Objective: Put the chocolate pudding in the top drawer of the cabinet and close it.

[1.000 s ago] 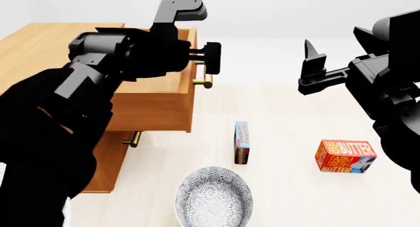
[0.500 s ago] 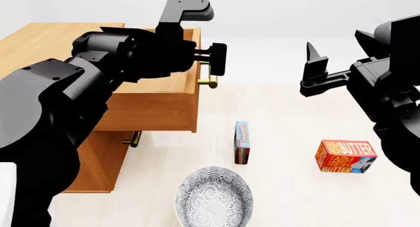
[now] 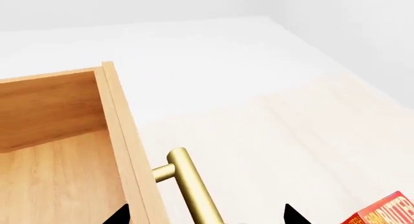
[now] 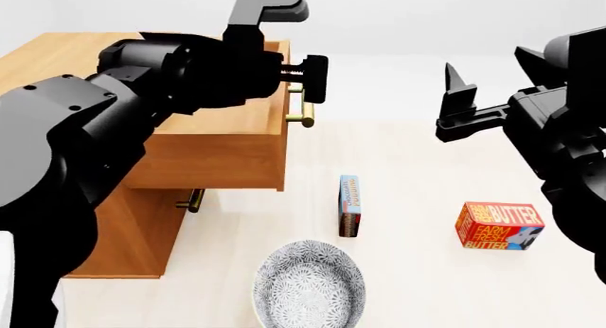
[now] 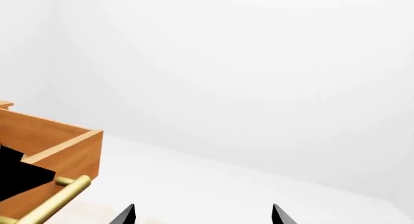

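Observation:
The chocolate pudding (image 4: 350,205), a thin carton with a red and blue face, lies on the pale table in front of the cabinet (image 4: 67,72). The top drawer (image 4: 227,154) stands pulled out, and its inside (image 3: 58,161) shows bare wood. My left gripper (image 4: 305,86) is open at the drawer's brass handle (image 4: 301,109). In the left wrist view, the left gripper (image 3: 205,216) has the handle (image 3: 191,185) and the drawer front between its spread fingertips (image 3: 294,215). My right gripper (image 4: 459,101) hangs open and holds nothing, high above the table's right side; in its own view the right gripper (image 5: 203,214) faces the blank white background, with the drawer (image 5: 65,146) only at the left edge.
A patterned bowl (image 4: 309,285) sits near the front edge below the pudding. An orange-red butter box (image 4: 499,226) lies at the right, its corner also in the left wrist view (image 3: 385,213). The lower drawer's brass handle (image 4: 192,199) pokes out under the open top drawer.
The top drawer has slid out slightly with my left gripper at its handle, and the left arm has swung upward. The right gripper has drifted a little to the right.

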### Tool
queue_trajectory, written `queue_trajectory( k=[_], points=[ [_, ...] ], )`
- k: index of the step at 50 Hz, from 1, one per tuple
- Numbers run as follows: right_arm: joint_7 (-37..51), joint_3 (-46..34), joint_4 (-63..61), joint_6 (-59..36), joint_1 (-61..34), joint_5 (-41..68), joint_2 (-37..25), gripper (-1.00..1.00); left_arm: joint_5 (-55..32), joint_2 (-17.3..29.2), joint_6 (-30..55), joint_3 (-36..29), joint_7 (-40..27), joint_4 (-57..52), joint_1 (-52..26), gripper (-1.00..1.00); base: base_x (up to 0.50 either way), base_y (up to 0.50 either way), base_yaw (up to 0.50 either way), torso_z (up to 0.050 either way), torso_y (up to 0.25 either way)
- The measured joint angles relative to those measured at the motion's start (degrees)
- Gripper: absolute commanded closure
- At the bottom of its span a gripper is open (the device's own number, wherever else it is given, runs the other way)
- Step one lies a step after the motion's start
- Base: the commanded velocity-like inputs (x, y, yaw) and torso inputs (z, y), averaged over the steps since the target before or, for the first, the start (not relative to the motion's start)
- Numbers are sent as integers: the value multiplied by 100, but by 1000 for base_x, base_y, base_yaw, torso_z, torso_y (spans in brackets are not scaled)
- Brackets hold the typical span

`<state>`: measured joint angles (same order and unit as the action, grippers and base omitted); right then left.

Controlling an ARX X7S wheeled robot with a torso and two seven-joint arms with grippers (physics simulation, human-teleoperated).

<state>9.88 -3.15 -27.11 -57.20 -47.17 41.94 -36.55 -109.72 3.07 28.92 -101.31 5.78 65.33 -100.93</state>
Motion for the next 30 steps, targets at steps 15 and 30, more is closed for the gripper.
queue_trajectory(
  k=[15,30],
  points=[
    [28,-38,2,6,-31,11,29,-100,-65,813,-611,828,-659,-1744,-327,-100,0,0,0,0,0],
    [66,-32,-35,19,-13,49,54,-100,823,2432,-2078,1196,-1994,-4692,-115,-100,0,0,0,0,0]
  ],
)
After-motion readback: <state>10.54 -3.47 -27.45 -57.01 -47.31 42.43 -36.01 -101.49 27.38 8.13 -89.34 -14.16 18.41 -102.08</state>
